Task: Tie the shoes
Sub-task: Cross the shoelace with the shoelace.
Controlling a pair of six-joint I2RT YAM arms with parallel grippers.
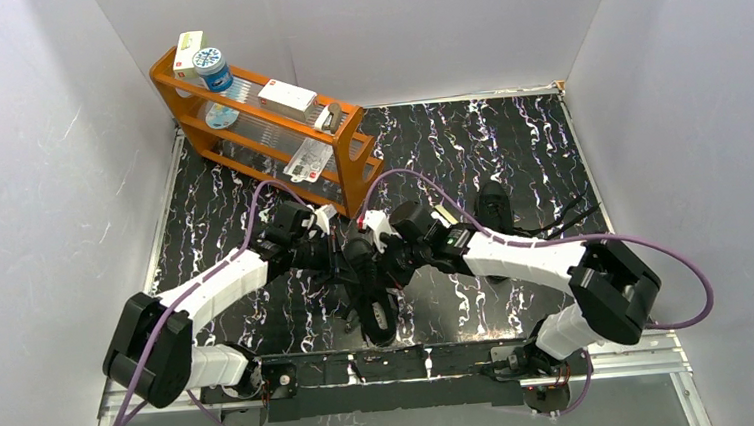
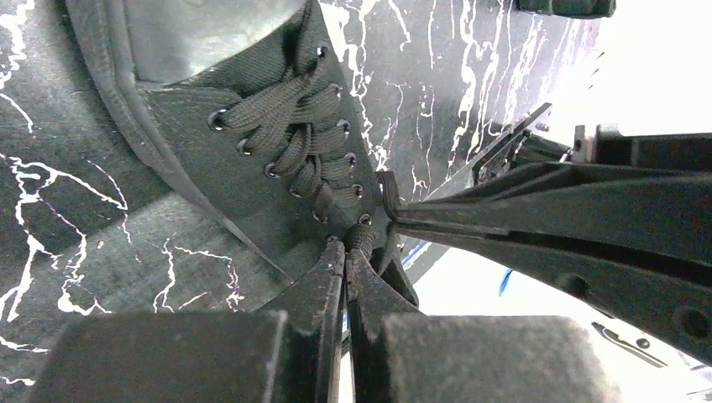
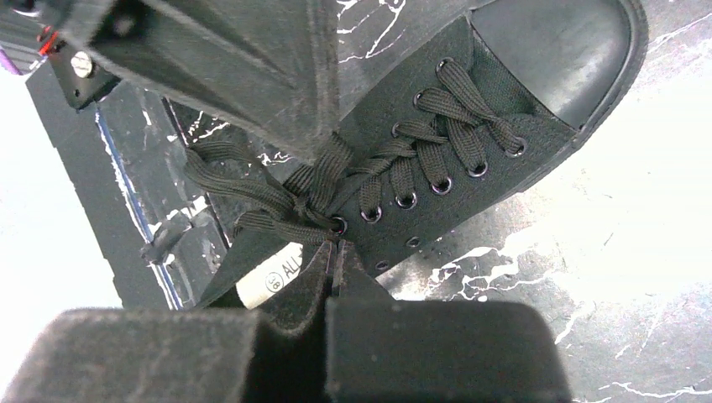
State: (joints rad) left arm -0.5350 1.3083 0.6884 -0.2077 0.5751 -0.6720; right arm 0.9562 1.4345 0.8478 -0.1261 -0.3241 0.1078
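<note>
One black sneaker (image 1: 376, 311) lies in the middle of the table, toe away from the arm bases. Both grippers meet over its top eyelets. My left gripper (image 2: 347, 249) is shut, with a black lace (image 2: 362, 236) pinched at its tips next to the top eyelet. My right gripper (image 3: 334, 250) is shut at the opposite top eyelet, on the lace (image 3: 285, 220) that runs to its tips. In the top view the left gripper (image 1: 347, 247) and right gripper (image 1: 376, 255) nearly touch. Crossed laces (image 3: 437, 126) run down the shoe's front. The second sneaker (image 1: 496, 208) sits behind the right arm.
An orange rack (image 1: 350, 165) with boxes and a jar stands at the back left, close behind the grippers. Loose laces (image 1: 559, 222) trail from the second sneaker to the right. White walls enclose the black marbled table (image 1: 213, 214).
</note>
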